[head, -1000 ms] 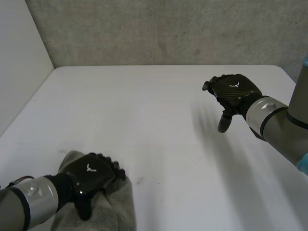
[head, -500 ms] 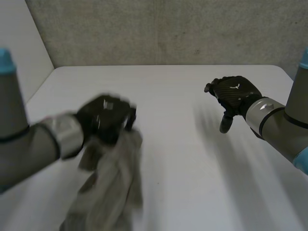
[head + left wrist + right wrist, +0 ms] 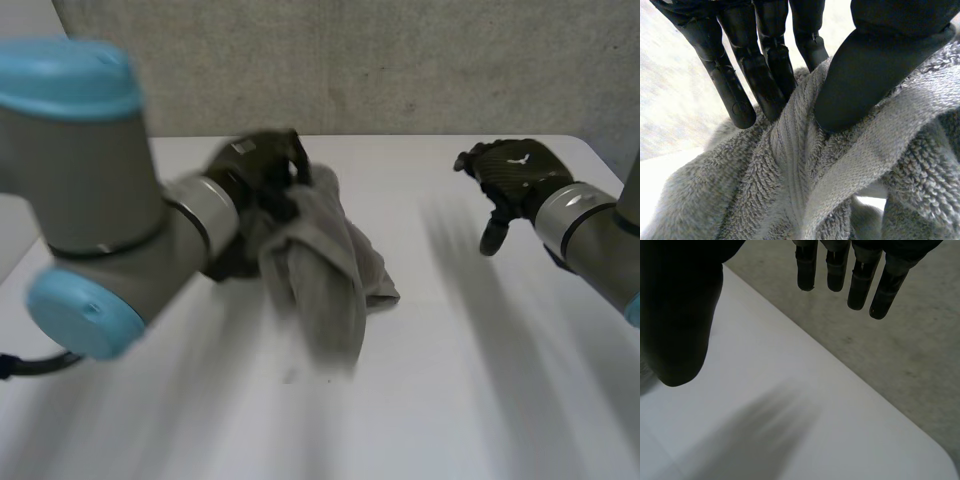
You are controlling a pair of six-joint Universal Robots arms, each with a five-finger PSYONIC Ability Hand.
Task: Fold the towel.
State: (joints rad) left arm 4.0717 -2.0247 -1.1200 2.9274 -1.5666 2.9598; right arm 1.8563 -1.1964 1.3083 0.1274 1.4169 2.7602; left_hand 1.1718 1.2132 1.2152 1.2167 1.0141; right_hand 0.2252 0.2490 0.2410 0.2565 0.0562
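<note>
Item: towel (image 3: 322,262) — bunched, hanging over the counter (image 3: 470,390) from my left hand (image 3: 262,172), whose thumb and fingers pinched a thick gather of it. I judged the lift was meant to let the cloth drop open for spreading. Right hand (image 3: 515,172) — relaxed, empty, raised well apart from the towel.

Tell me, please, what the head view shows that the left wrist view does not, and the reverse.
The head view adds the right hand, open and holding nothing, over the far right side of the white table, and the left arm raised with the grey towel hanging bunched from the left hand. The left wrist view adds the close grip: the thumb pressing a fold of towel against the fingers, plus the towel's looped pile and flat woven band. Both show the left hand shut on the towel.
</note>
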